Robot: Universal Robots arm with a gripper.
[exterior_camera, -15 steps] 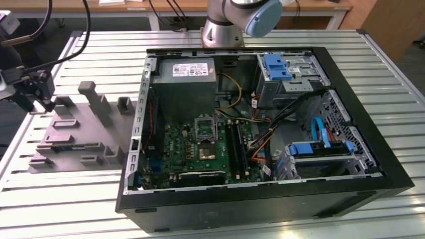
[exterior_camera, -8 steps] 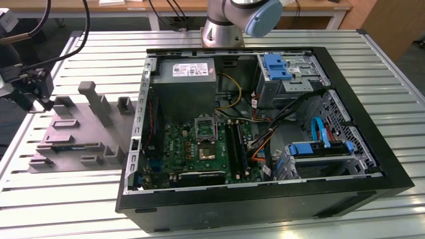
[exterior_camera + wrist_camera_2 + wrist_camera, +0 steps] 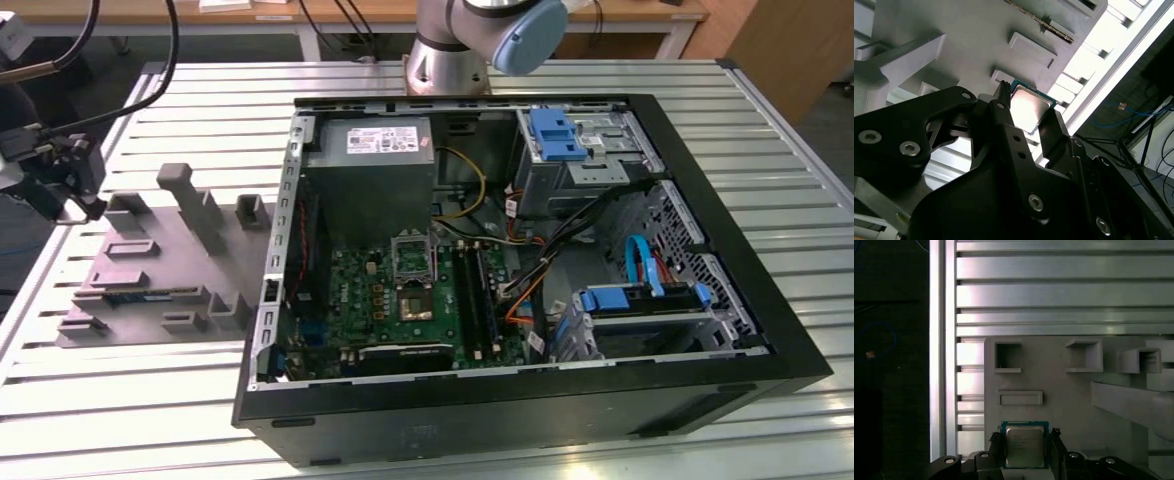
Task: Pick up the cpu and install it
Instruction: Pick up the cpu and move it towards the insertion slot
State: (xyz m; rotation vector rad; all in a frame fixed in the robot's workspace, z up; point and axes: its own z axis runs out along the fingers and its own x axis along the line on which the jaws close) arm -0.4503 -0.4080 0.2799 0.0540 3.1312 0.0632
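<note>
Right now the jaws are clamping the cpu by two opposite edges, as the first wrist view is showing, and its silvery top is facing that camera. They are holding it over the left part of a grey tray. The tray is lying on the slatted surface, at the exterior view's left. An open computer case is sitting just right of the tray, with its green board lying uncovered.

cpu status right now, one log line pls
cpu | held in gripper | above grey fixture tray | not yet in pc case
</note>
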